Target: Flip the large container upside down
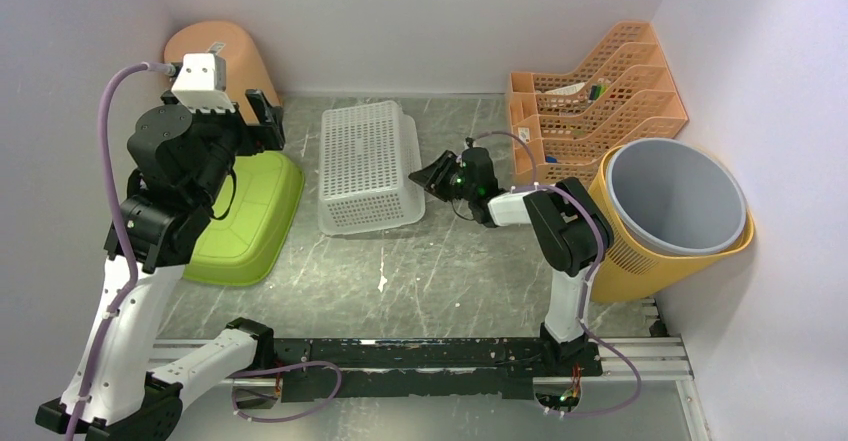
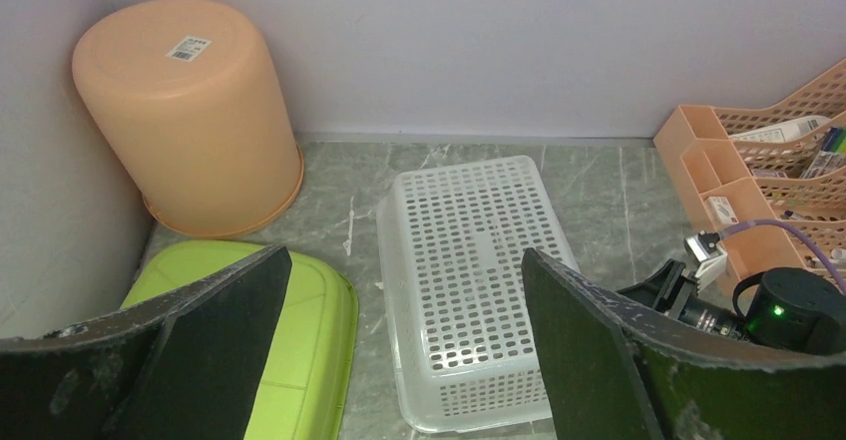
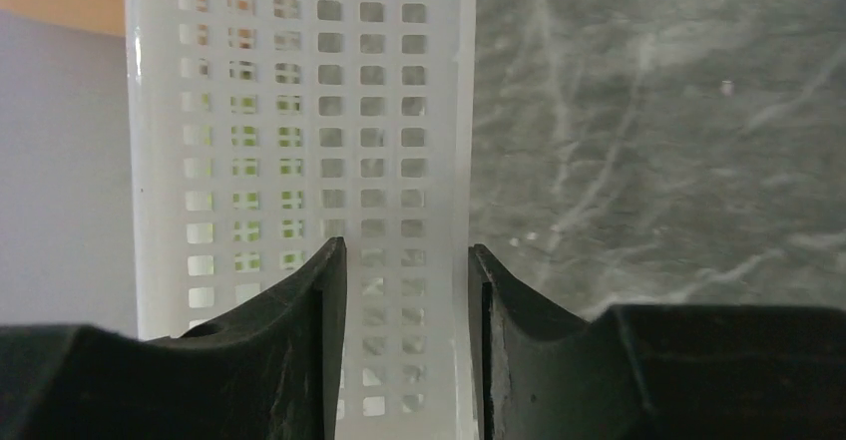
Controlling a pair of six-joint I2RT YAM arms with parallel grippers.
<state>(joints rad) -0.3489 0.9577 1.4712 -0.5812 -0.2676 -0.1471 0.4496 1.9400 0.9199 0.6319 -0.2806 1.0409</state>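
Note:
The large container, a white perforated basket (image 1: pixel 368 166), lies bottom up in the middle of the table; it also shows in the left wrist view (image 2: pixel 479 260). My right gripper (image 1: pixel 434 175) is low at the basket's right side. In the right wrist view the jaws (image 3: pixel 404 340) stand apart, with the basket's side wall (image 3: pixel 299 111) showing between and beyond them, pinched. My left gripper (image 1: pixel 262 121) is raised at the left and wide open (image 2: pixel 404 360), holding nothing.
A lime green basin (image 1: pixel 245 216) lies bottom up left of the basket. An orange bucket (image 1: pixel 225 56) stands inverted in the back left corner. An orange file organizer (image 1: pixel 600 101) and a yellow bin with a grey liner (image 1: pixel 680 196) are at the right.

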